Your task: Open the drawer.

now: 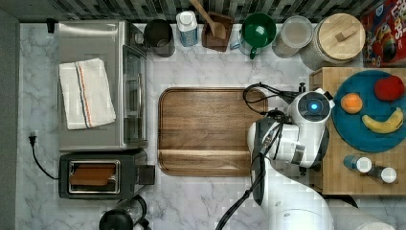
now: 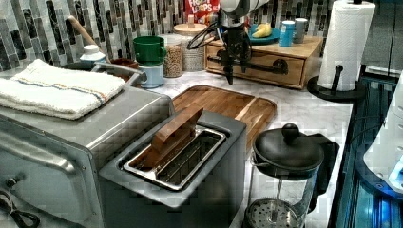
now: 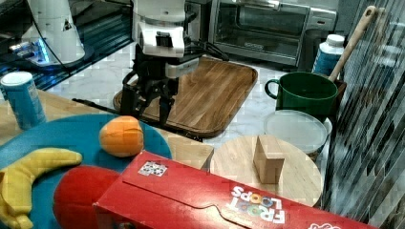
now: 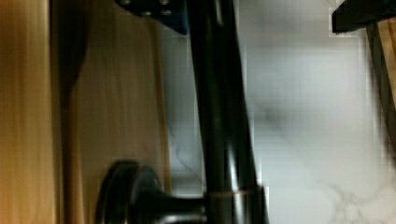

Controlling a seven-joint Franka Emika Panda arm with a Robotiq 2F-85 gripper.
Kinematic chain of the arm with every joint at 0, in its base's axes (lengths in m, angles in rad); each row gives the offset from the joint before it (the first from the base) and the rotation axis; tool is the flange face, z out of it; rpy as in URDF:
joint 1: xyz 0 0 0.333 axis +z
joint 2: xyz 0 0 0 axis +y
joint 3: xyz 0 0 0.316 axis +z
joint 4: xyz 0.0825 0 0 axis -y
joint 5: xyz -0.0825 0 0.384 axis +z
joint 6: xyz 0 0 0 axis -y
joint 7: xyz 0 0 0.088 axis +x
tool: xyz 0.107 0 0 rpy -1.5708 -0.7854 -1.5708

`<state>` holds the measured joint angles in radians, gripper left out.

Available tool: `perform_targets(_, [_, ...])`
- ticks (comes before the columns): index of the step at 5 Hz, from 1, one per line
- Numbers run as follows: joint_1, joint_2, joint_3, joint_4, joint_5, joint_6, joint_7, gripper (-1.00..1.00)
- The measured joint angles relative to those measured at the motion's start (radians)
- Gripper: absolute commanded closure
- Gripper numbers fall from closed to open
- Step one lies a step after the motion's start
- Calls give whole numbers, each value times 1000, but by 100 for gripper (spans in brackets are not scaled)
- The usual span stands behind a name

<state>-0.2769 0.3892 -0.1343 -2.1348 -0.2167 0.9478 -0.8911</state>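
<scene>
Bamboo drawer (image 2: 266,64) sits at the counter's far end in the left view, front facing the walnut tray (image 2: 228,102), its black bar handle (image 4: 222,116) running level along that front; the gripper (image 2: 229,71) hangs before it, fingers spread astride the bar

Gripper (image 3: 152,102): black fingers point down, spread apart, above the marble worktop (image 3: 100,78).
Tray (image 3: 210,93): dark wood, flat behind the gripper.
Plate (image 3: 71,131): teal, carrying an orange (image 3: 121,136) and a banana (image 3: 28,176).
Mug (image 3: 302,94): green, beside a clear lid (image 3: 296,130).
Foreground: red cereal box (image 3: 210,198).
</scene>
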Motion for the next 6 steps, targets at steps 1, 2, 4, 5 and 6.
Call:
perform_targets(1, [2, -9, 12, -31, 0, 67, 47, -100])
perform_targets(2, [13, -23, 33, -49, 17, 71, 138, -100])
perform_targets(4, [80, -79, 99, -119, 19, 60, 280, -100])
perform_targets(5, [121, -95, 139, -150, 19, 72, 290, -100])
perform_targets(6, [146, -105, 191, -162, 53, 64, 292, -100])
